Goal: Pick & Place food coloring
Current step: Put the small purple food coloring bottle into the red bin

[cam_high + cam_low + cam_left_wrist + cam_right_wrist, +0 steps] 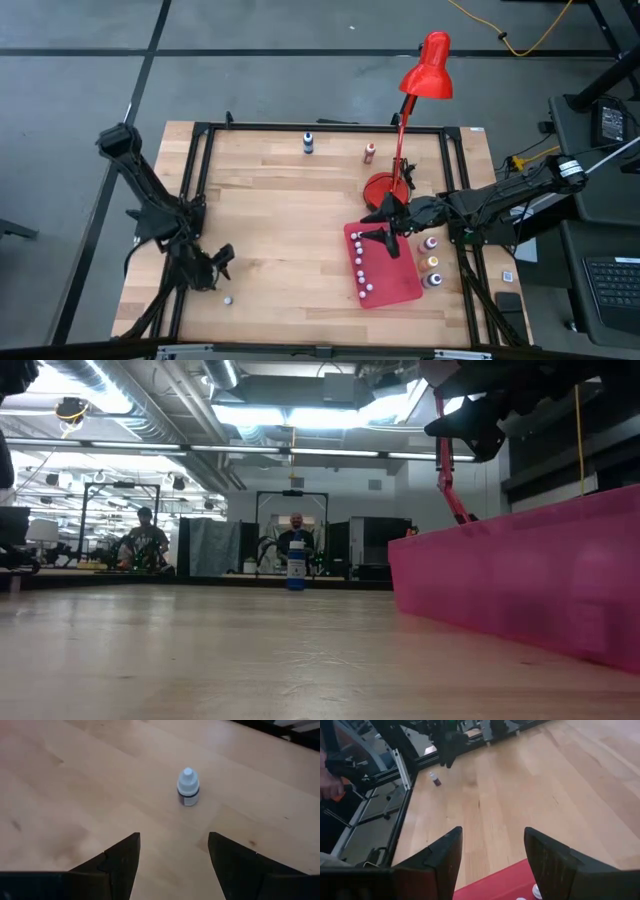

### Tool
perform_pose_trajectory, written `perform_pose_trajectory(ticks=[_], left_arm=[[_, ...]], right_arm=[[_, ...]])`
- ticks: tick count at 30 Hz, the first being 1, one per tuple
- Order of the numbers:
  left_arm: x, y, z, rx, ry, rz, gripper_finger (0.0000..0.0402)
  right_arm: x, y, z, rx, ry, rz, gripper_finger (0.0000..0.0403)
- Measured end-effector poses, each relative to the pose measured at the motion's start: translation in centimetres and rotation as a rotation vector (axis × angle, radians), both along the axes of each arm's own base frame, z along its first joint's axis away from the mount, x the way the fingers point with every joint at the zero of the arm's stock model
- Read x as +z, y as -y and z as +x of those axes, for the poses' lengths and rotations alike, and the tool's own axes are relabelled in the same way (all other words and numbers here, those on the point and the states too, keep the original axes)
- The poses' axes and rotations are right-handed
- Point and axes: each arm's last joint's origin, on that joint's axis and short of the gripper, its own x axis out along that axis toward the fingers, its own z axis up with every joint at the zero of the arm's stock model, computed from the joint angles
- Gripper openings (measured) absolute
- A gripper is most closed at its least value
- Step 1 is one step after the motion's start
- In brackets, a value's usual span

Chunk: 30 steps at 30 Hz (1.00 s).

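High view: lamp [425, 70] behind spread right hand [385, 228]; left hand [222, 262] spread.

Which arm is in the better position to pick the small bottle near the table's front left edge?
Left. The left gripper hangs open beside that bottle; the right gripper is far off, over the red mat.

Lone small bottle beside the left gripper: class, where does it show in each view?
High view: bottle lower left, on the table.
Low view: not in it.
Left wrist view: upright ahead of the open fingers.
Right wrist view: far across the table.
Shared landmark: left gripper beside it.
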Motion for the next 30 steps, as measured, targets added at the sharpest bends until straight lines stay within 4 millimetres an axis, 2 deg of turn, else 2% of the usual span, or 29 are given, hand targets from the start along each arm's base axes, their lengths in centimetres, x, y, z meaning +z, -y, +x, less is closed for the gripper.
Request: perform_pose_trajectory(ticks=[6, 11, 17, 30], left_arm=[[-1.3, -0.9, 0.6, -0.072, -0.011, -0.078, 0.023], [-2.0, -1.4, 1.0, -0.145, 0.043, -0.111, 0.023], [-2.1, -1.7, 1.4, -0.128, 0.102, -0.139, 0.0229], [-3.5, -3.0, 1.4, -0.087, 0.094, -0.161, 0.0214]], right_arm=[[-0.1, 0.2, 0.0, -0.047, -0.001, -0.021, 0.0213], [-0.1, 0.2, 0.0, -0.07, -0.001, -0.031, 0.0213], [-0.4, 0.3, -0.2, -0.09, -0.037, 0.004, 0.0213], [-0.9, 0.3, -0.4, -0.102, -0.092, 0.011, 0.0213]])
